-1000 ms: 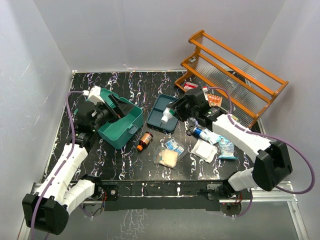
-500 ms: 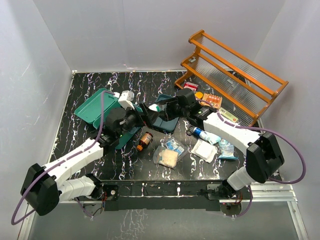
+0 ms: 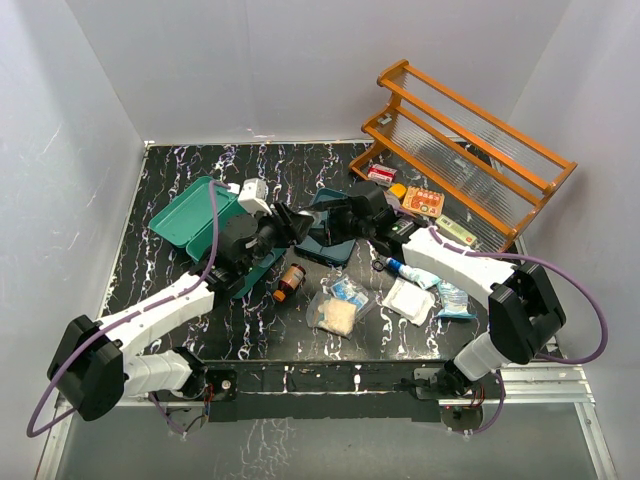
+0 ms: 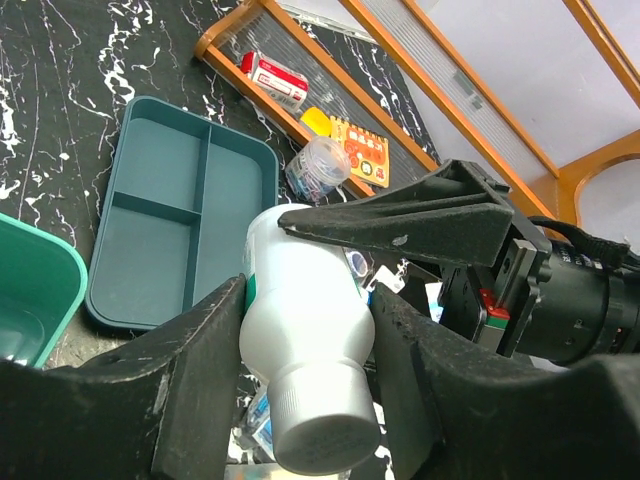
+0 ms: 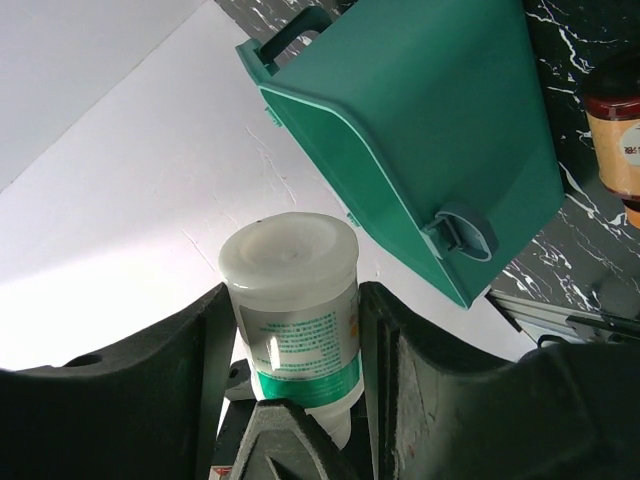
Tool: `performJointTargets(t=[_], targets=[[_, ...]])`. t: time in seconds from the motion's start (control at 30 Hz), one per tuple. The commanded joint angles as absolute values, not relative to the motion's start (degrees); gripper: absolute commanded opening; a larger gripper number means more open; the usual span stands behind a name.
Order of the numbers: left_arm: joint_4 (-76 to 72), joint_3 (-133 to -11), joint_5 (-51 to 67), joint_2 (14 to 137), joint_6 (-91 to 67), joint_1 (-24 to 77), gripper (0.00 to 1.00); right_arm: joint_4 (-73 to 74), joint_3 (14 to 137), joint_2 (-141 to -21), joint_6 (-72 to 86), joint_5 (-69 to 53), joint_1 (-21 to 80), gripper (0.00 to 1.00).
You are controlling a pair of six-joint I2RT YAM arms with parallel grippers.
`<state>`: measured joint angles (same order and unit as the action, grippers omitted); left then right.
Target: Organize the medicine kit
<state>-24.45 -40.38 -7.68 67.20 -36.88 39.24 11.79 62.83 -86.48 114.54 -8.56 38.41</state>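
Left wrist view: the left tool [image 4: 305, 310] pinches a white bottle [image 4: 300, 300], cap toward the camera, and the right tool [image 5: 290, 300] pinches its far end, so its length runs between them. The open medicine kit [image 3: 195, 215] sits left on the tabletop [image 3: 250, 170], nearer the left tool.

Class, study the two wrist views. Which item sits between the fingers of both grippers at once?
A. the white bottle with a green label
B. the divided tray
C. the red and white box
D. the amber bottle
A: the white bottle sits between the fingers of the left gripper and of the right gripper, while the amber bottle lies on the table.
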Motion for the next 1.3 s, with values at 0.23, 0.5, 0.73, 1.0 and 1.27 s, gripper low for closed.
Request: performJointTargets(t=[0.23, 0.5, 0.73, 1.0, 1.27], targets=[[-10.0, -49.3, -9.5, 66.0, -33.5, 38.5, 0.41, 12.6, 64.3, -83.6, 102.6, -7.7, 37.0, 0.85], [14.3, -61.7, -1.6, 67.5, -28.2, 27.4, 0.41, 11.7, 59.4, -73.7, 82.6, -5.6, 28.8, 0.84], [32.5, -72.1, 4.0, 73.7, -23.3, 17.6, 0.41, 22.9, 61.6, -69.7, 66.8, 2.8, 28.5, 0.82], [39.7, -74.8, 10.6, 85.3, -24.2, 15.1, 0.41, 26.3, 64.7, -73.3, 54.9, 3.8, 28.5, 0.8], [38.9, -79.7, 17.3, 97.9, -29.0, 14.3, 0.41, 29.5, 68.6, -77.9, 44.5, 7.5, 28.5, 0.8]])
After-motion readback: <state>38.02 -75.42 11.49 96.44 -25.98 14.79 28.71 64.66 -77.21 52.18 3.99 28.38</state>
